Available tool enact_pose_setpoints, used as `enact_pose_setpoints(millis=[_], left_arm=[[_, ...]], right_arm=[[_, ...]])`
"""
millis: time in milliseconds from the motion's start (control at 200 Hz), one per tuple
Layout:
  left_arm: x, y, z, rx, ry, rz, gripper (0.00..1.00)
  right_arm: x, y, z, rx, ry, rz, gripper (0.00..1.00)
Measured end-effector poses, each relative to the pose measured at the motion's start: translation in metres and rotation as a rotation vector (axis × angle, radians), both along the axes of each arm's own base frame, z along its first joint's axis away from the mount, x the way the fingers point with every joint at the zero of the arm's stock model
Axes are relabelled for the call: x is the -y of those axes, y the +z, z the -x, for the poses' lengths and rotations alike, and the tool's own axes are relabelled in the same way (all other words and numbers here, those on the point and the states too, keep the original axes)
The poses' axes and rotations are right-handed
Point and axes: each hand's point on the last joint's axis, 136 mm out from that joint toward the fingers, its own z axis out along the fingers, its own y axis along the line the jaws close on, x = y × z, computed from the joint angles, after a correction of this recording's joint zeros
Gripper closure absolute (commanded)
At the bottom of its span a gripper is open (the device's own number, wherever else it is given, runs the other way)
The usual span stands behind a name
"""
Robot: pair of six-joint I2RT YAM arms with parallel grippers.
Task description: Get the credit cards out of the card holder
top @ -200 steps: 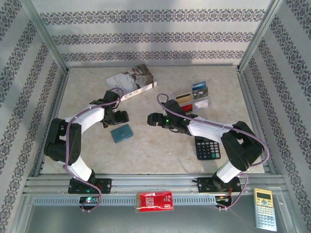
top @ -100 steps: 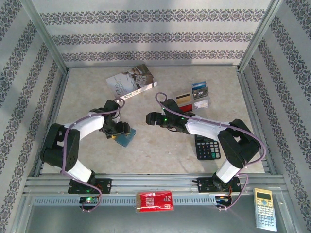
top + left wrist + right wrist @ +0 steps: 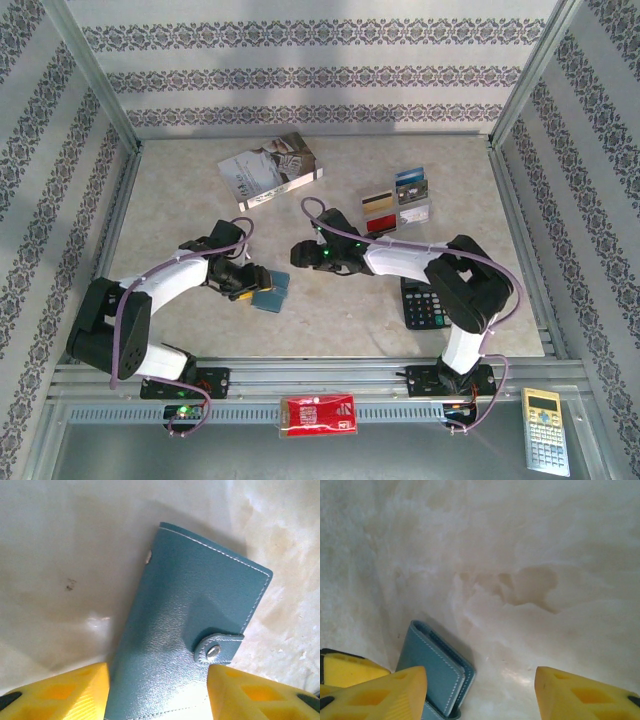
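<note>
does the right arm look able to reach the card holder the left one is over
Probably yes. The left gripper is still half open over one end of the card holder, the other end sticks out free, and the open right gripper sits close beside it.

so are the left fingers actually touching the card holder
Doesn't look like it. The left wrist view shows the card holder lying under the open yellow fingers, not wedged between them.
</note>
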Motion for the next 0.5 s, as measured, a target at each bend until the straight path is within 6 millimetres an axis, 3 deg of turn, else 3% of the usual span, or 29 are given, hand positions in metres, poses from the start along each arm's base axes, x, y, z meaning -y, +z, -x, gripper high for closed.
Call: enact_pose_setpoints(millis=[230,355,505], left_arm=[[-0.004,0.001,-0.005,0.005,0.023,0.014,0.49],[-0.002,-0.004,-0.004,-0.007,0.019,0.023,0.51],[-0.001,-0.012,0.004,-0.045,0.014,0.036,0.52]], right_arm=[[-0.027,-0.010,0.013,-0.045,0.099,0.019,0.59],[-0.029,-0.019,0.024,-0.082,0.138,0.038,0.63],[-0.031,-0.030,0.032,-0.125,0.179,0.052,0.76]])
